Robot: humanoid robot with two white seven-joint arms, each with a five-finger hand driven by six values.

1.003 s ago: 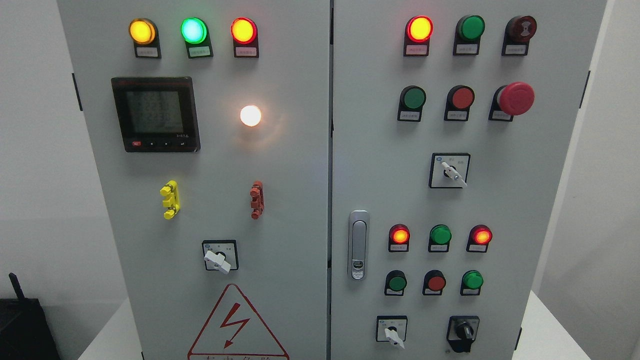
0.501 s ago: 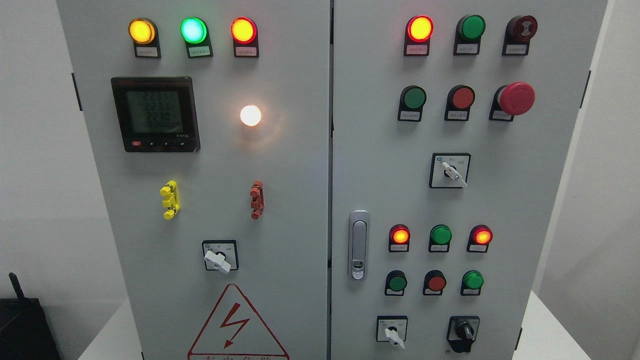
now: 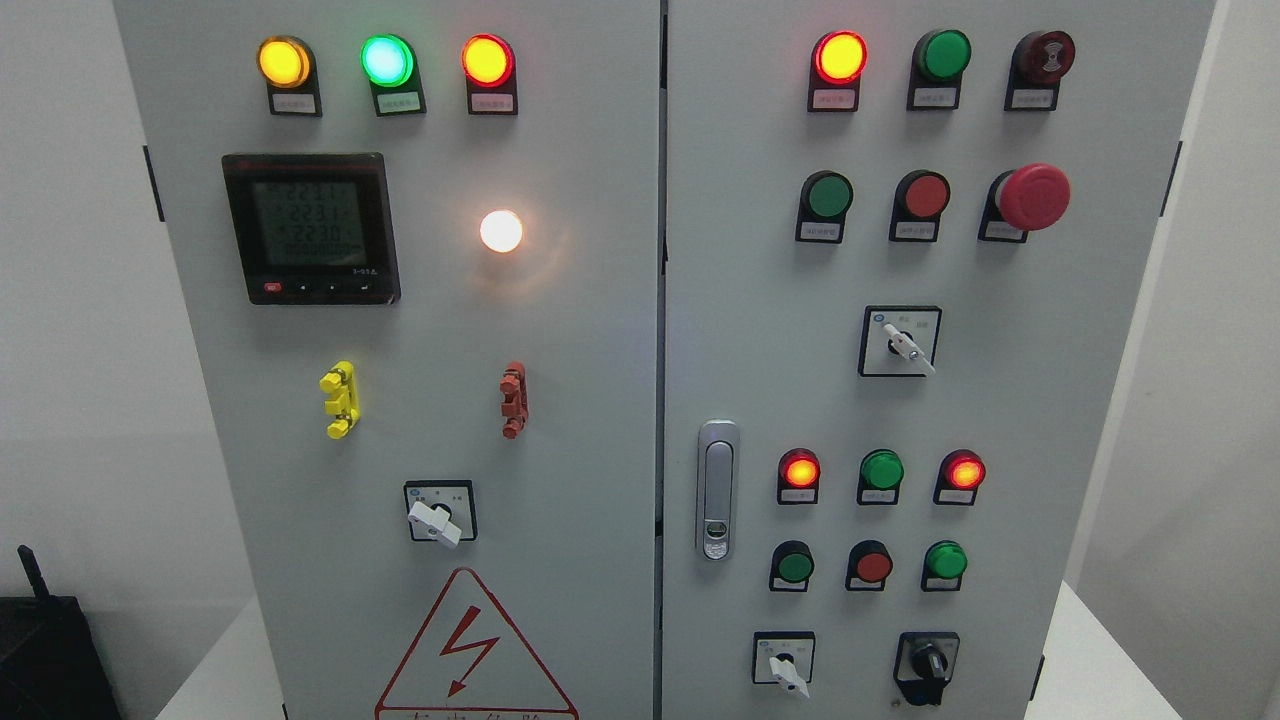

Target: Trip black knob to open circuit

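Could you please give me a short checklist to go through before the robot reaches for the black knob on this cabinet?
1. Black knob in view, lower right of the right door: ok.
2. Nothing covering the knob: ok.
3. Right one picked out: ok; the white knobs beside it and higher up are the ones to avoid.
4. Either robot hand in view: not ok, neither shows.
5. Knob's present setting: cannot tell, its markings are too small.
6. Circuit appears live: ok; the red lamps above the knob glow and the meter shows digits.
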